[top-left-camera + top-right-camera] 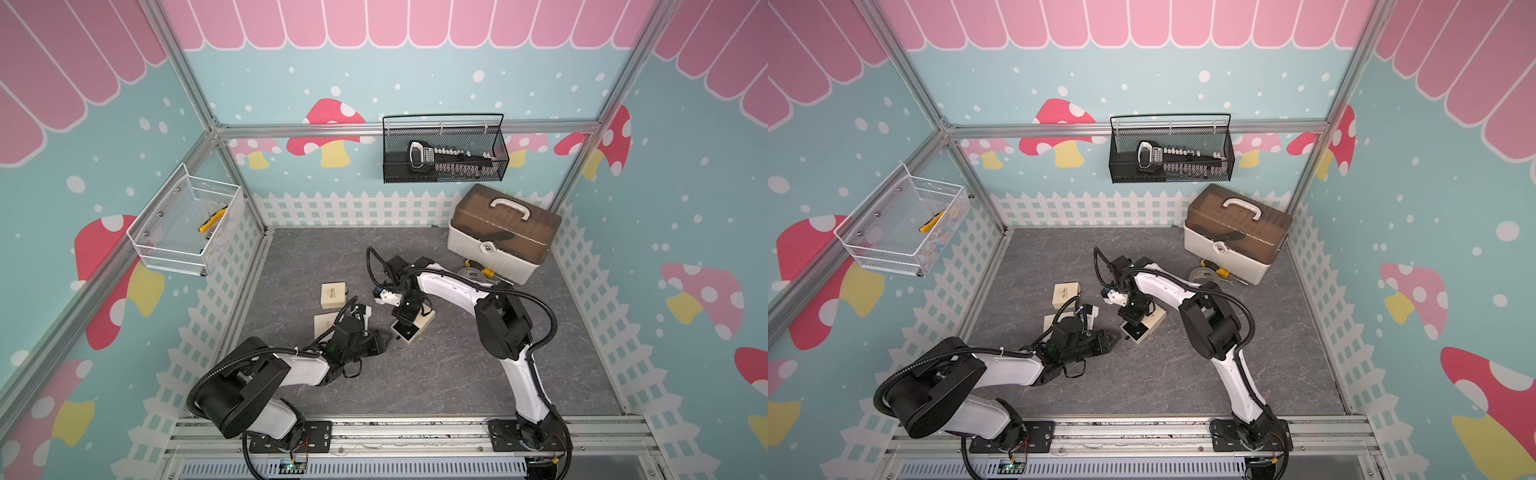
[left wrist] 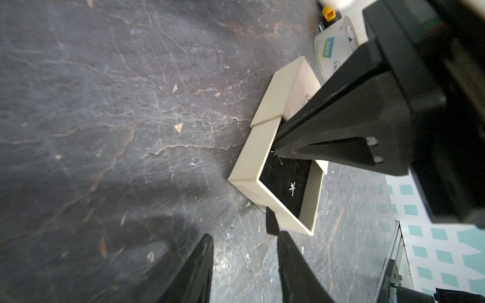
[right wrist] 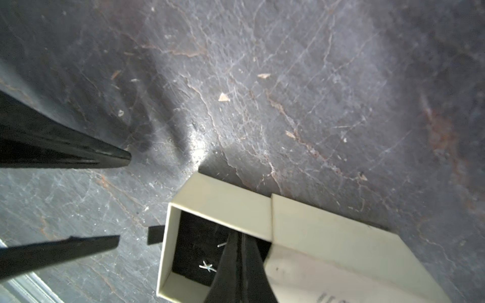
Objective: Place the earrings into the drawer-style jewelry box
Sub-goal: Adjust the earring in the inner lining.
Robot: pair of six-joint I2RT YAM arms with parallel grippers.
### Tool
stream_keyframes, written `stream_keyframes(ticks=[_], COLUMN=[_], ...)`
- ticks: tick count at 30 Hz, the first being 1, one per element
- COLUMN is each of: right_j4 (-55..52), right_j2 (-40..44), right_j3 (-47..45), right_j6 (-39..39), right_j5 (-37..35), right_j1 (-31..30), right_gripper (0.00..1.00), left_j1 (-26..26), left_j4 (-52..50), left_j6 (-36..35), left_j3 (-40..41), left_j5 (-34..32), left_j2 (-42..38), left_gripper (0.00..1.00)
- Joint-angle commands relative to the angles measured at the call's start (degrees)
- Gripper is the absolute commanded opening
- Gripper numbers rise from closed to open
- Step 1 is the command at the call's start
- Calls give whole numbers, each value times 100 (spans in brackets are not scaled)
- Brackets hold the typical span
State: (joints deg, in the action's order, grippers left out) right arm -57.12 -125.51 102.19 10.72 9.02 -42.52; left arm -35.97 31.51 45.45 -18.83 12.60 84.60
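The right gripper (image 2: 278, 150) has its black fingers pressed together, tips down in the black-lined drawer (image 2: 256, 157) of the cream cardboard jewelry box (image 2: 277, 91). A silvery wire bit (image 3: 221, 244) sits at the tips; I cannot tell if it is pinched. A tiny silvery star-shaped earring (image 2: 292, 188) lies just beside them. The left gripper (image 2: 245, 246), partly spread and empty, hovers near the drawer front.
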Motion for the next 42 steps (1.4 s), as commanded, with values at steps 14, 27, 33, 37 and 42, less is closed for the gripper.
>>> stream_keyframes(ticks=[14, 27, 33, 37, 42], right_j4=[1061, 1533, 1569, 1537, 1498], right_j2=[1137, 1254, 1172, 1073, 958], right_j3=[-1073, -1651, -1513, -1434, -1319], right_j6=[-432, -1017, -1356, -1468, -1588], right_j5=[-893, -1842, -1776, -1815, -1868], right_j1=[-333, -607, -617, -640, -663], right_gripper=[0, 0, 0, 0, 0], left_j1=[236, 406, 406, 407, 408], left_j4=[447, 1641, 1336, 1008, 922], left_j6=[19, 412, 224, 71, 14], left_j3=[-64, 225, 147, 83, 38], left_j5=[363, 813, 813, 756, 789], left_j2=[113, 666, 601, 433, 424], left_gripper=[41, 40, 40, 40, 40])
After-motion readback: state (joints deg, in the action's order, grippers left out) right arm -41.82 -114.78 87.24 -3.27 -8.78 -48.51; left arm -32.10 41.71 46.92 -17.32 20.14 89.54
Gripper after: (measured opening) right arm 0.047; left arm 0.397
